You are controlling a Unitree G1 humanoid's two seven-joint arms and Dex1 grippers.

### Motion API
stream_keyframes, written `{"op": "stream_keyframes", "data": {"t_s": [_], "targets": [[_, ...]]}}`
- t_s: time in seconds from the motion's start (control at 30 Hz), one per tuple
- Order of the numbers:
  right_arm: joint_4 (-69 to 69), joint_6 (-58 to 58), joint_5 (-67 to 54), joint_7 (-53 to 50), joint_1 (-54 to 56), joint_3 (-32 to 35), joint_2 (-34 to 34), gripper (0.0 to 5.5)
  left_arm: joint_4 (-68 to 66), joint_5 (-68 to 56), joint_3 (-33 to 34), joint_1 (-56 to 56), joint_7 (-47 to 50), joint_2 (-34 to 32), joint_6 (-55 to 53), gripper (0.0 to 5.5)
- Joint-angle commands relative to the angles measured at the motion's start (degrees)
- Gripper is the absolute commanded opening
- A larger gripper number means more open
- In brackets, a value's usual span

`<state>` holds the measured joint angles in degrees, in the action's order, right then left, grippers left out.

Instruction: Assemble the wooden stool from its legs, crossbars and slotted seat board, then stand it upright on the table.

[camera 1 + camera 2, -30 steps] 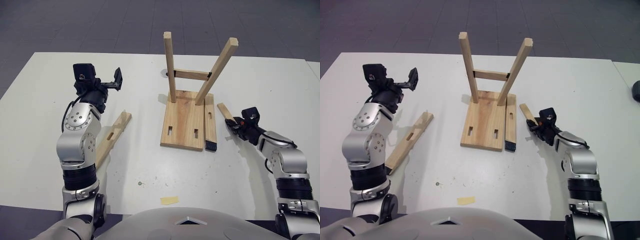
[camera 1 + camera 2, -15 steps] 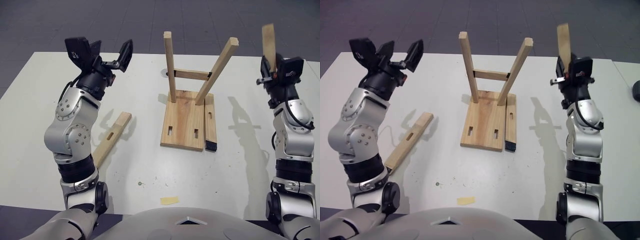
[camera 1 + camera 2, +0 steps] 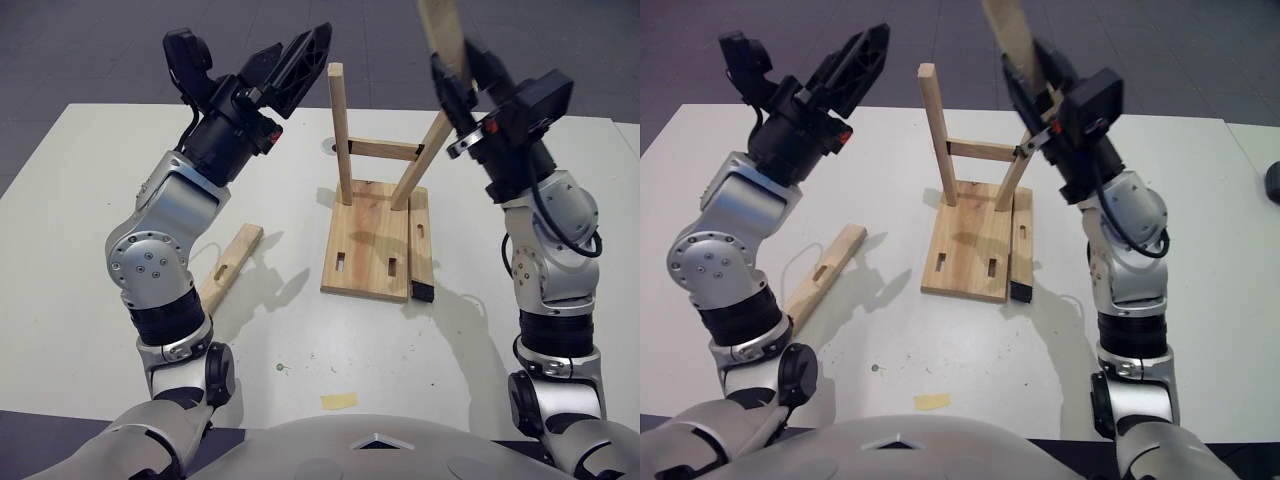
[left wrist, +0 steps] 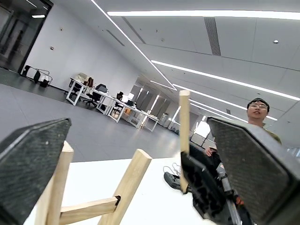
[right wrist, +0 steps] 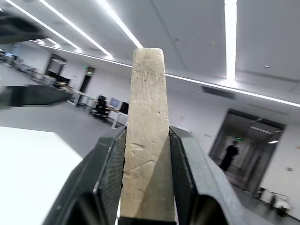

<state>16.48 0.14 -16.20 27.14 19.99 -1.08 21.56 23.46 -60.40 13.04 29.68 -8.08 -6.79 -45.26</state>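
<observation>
While left fingers (image 3: 298, 58) gape, right fingers (image 5: 110, 174) clamp crossbar (image 5: 146, 131).

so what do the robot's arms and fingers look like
The left arm and right arm have rounded silver-grey shells, black joint bands, thin black cables looping alongside. The left gripper and right gripper are black, with broad flat fingers with dark grainy pads, and a small red mark by each wrist.

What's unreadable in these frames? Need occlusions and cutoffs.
Top of the held wooden piece: cut by the eye views' upper edge. Its lower end: between the jaws of the right gripper, right wrist view.
Near end of the loose leg on the table: behind the left arm, eye views.
Top of the right upright leg: behind the right gripper, eye views.
</observation>
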Motion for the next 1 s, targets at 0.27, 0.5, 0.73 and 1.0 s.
{"op": "stream_keyframes", "data": {"t_s": [0.27, 0.5, 0.73, 1.0], "targets": [[2.7, 0.5, 0.8, 3.9, -2.0, -6.6, -2.6, 1.30, -0.4, 1.6, -5.1, 2.7, 3.5, 2.0, 1.5, 5.13], [3.1, 1.3, 0.9, 3.8, -2.6, -6.7, -3.3, 1.30, 0.4, 1.5, -6.3, 2.9, 2.6, 0.8, 1.7, 3.98], [3.7, 1.5, 2.0, 3.8, -2.3, -7.0, -3.6, 1.30, 1.8, 6.7, -8.9, 2.7, 0.9, -1.6, 3.0, 2.69], [4.1, 2.1, 1.7, 3.7, -2.2, -6.3, -3.6, 1.30, 3.8, 9.2, -9.2, 2.4, -2.6, -4.4, 4.4, 1.33]]}}
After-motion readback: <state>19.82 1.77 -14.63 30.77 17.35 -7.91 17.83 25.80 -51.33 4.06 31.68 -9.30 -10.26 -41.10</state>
